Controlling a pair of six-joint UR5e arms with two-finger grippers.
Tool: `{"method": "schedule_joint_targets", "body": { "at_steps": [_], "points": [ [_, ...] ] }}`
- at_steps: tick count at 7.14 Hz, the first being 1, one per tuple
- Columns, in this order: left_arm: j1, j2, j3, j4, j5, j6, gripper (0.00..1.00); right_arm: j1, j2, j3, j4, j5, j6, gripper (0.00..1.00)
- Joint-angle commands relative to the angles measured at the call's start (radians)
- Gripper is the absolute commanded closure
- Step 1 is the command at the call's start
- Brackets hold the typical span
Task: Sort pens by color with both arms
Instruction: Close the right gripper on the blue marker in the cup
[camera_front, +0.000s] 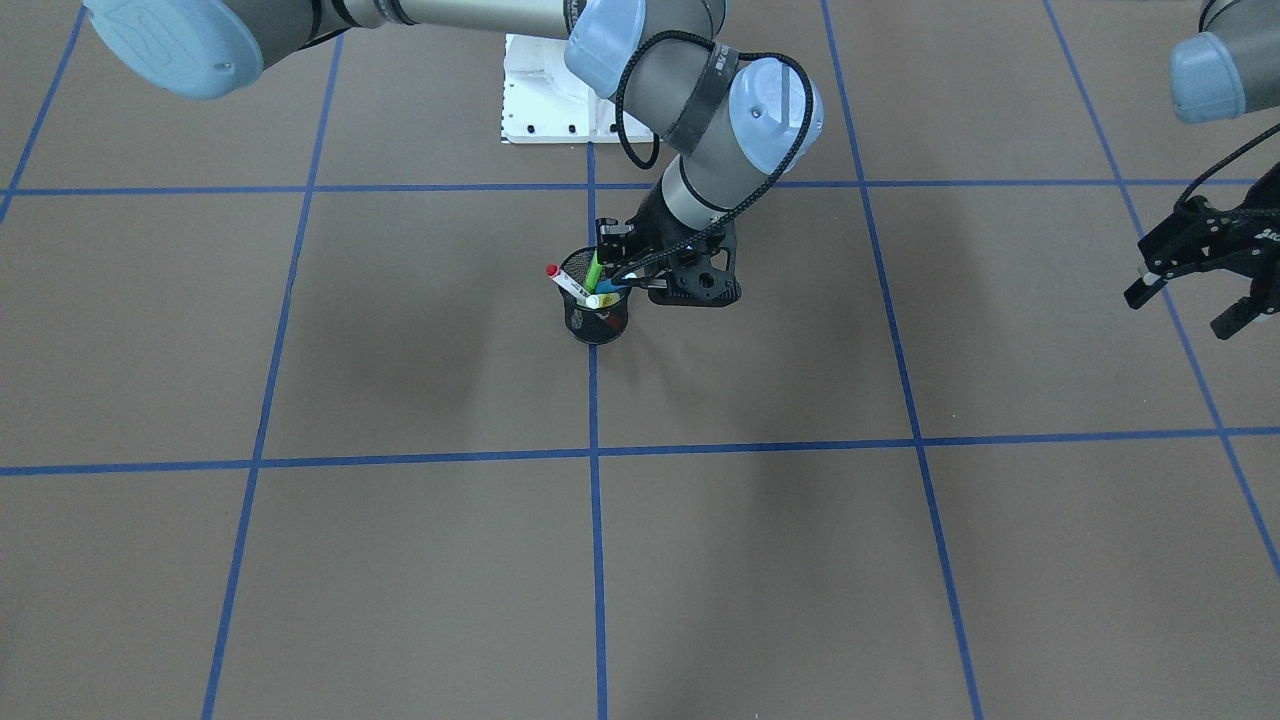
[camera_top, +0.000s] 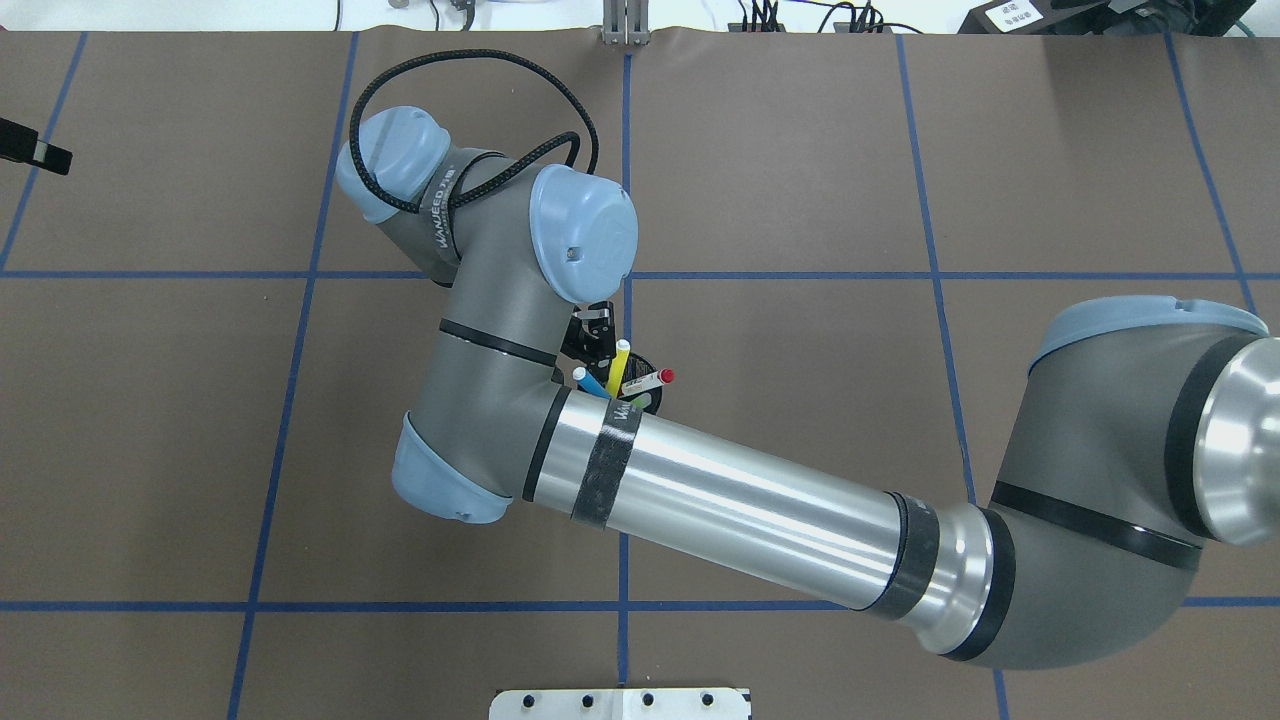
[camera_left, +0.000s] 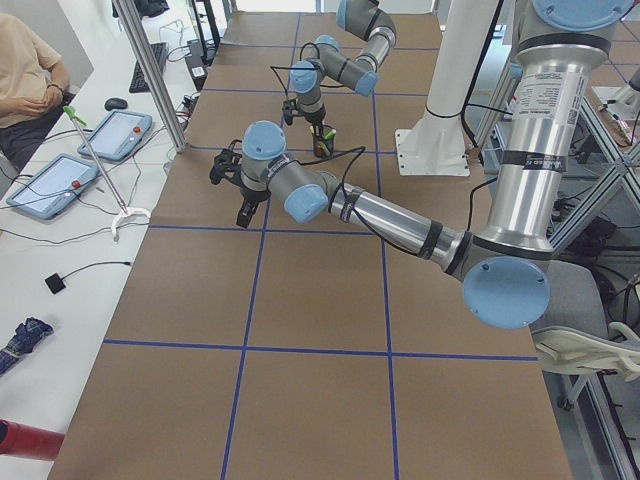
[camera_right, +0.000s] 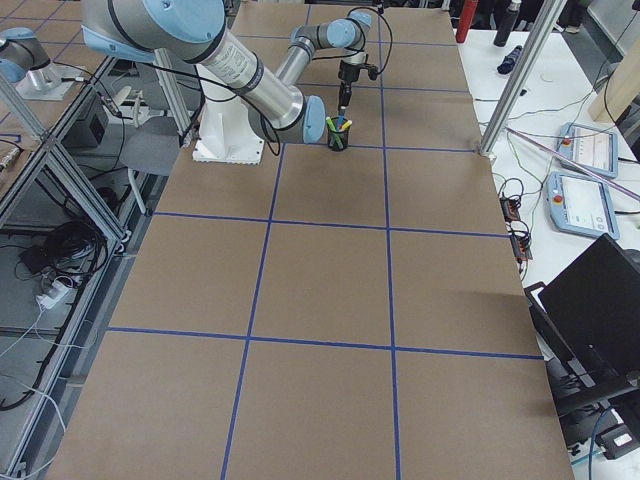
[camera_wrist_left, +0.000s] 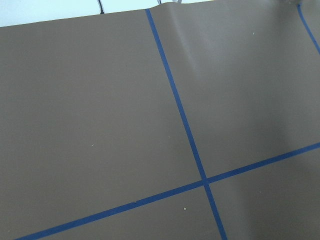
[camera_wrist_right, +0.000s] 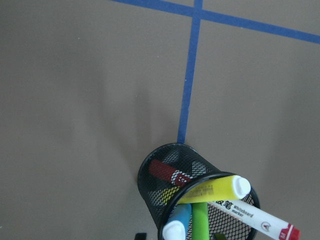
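Note:
A black mesh cup (camera_front: 596, 318) stands on a blue tape line near the table's middle. In it lean the pens: a white one with red ends (camera_front: 565, 283), a green one (camera_front: 594, 268), a yellow one (camera_front: 603, 299) and a blue one (camera_front: 615, 290). My right gripper (camera_front: 622, 262) is at the cup's rim among the pen tops, fingers apart, gripping nothing that I can see. The right wrist view looks down on the cup (camera_wrist_right: 165, 175) with the yellow pen (camera_wrist_right: 210, 189) uppermost. My left gripper (camera_front: 1185, 308) hangs open and empty far off to the side.
Brown table paper is marked by a blue tape grid (camera_front: 592, 452). The white pedestal base (camera_front: 545, 95) sits behind the cup. The right forearm (camera_top: 740, 500) crosses over the table's middle. A seated person (camera_left: 25, 70) and control tablets (camera_left: 110, 135) are beside the table.

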Motion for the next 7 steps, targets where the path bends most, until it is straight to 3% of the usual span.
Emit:
{"method": "schedule_joint_targets", "body": {
  "at_steps": [1,5,7],
  "points": [
    [0.000,0.001,0.001,0.000,0.000,0.000,0.00,0.000,-0.002,-0.003,0.001,-0.001,-0.004,0.48],
    [0.000,0.001,0.001,0.000,0.002,0.002,0.00,-0.003,-0.008,-0.003,0.001,-0.001,-0.006,0.61],
    [0.000,0.001,0.001,0.000,0.002,0.002,0.00,-0.003,-0.003,-0.001,0.001,-0.001,-0.010,0.78]
  ]
}}
